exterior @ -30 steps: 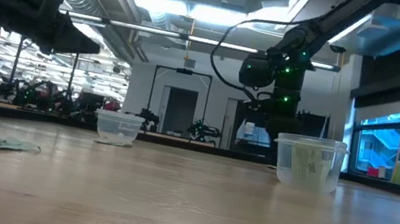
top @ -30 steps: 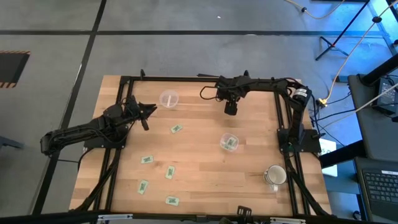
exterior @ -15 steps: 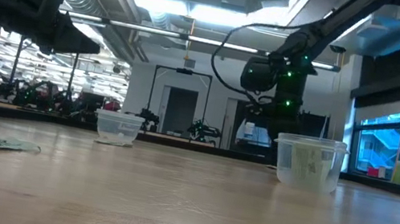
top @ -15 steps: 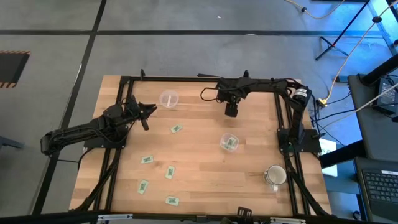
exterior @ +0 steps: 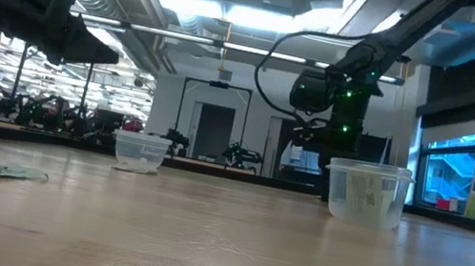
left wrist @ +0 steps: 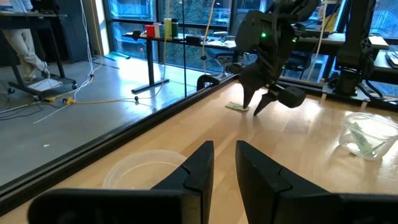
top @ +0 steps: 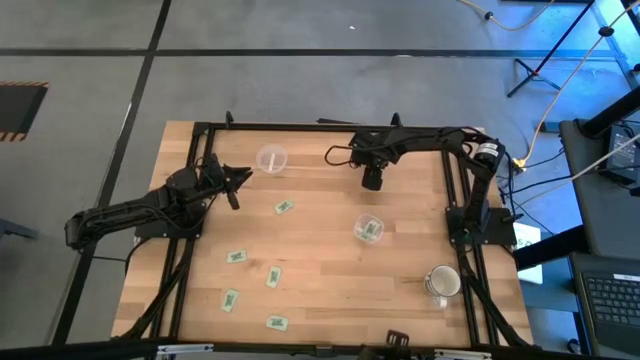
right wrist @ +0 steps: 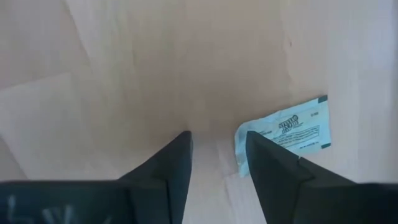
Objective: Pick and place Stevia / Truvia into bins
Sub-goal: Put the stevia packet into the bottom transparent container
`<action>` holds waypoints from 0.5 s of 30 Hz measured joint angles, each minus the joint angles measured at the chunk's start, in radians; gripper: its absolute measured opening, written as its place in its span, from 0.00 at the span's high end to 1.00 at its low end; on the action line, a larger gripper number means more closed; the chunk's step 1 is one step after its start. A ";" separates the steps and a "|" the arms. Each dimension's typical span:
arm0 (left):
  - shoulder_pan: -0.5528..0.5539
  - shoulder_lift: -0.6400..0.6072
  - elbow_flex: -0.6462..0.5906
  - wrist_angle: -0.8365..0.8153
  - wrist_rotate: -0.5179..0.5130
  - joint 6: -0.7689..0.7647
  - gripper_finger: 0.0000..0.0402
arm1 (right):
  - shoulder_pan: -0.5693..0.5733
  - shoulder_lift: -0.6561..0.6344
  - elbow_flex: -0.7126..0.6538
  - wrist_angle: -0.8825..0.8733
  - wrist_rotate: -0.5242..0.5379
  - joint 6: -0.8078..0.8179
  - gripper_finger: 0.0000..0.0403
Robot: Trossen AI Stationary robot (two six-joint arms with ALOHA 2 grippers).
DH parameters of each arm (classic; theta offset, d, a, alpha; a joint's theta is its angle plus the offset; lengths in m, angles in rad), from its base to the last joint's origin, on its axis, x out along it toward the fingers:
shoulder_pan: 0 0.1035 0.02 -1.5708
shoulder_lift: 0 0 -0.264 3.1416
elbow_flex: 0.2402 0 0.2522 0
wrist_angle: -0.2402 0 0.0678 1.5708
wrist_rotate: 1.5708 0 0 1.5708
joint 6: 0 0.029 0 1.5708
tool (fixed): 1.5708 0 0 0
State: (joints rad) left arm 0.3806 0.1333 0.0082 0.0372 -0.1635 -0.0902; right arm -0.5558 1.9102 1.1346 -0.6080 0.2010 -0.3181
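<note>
- Right wrist view looks straight down at the wooden counter [right wrist: 124, 74]. The right gripper [right wrist: 216, 163] has its jaws apart, with nothing between them.
- One Stevia packet [right wrist: 283, 132] lies flat on the counter just beside the jaws. It is off to the side of one finger [right wrist: 273, 168], and that finger hides the packet's near corner. It is not in the gap between the jaws.
- In the high view the right gripper [top: 372, 180] hangs over the far part of the counter, beyond the clear cup that holds a packet.
- The left gripper [top: 234, 186] waits near the far left part of the counter, beside the empty cup [top: 271, 159]. Its jaws are a little apart and hold nothing. In the left wrist view that cup [left wrist: 146, 171] sits just ahead of its fingers [left wrist: 198, 168].
- The other cup [top: 369, 228] sits nearer the middle of the counter and has a green packet inside it.
- Five more green packets lie loose on the counter. One [top: 283, 207] is near the middle, and four [top: 236, 256] [top: 273, 277] [top: 229, 299] [top: 276, 322] lie toward the near left side.
- A whitish mug [top: 442, 283] stands near the right edge, well apart from the cups.
</note>
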 joint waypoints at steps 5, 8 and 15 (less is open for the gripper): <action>0.000 0.000 0.000 0.000 0.000 0.000 0.84 | -0.015 0.002 0.000 0.008 -0.001 0.027 0.63; 0.000 0.000 0.000 0.000 0.000 0.000 0.84 | -0.015 0.002 -0.001 0.016 0.004 0.027 0.63; 0.000 0.000 0.000 0.000 0.000 0.000 0.84 | -0.017 0.003 -0.002 0.030 0.015 0.026 0.63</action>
State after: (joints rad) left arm 0.3805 0.1333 0.0078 0.0372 -0.1635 -0.0902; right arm -0.5724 1.9137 1.1328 -0.5776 0.2163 -0.2920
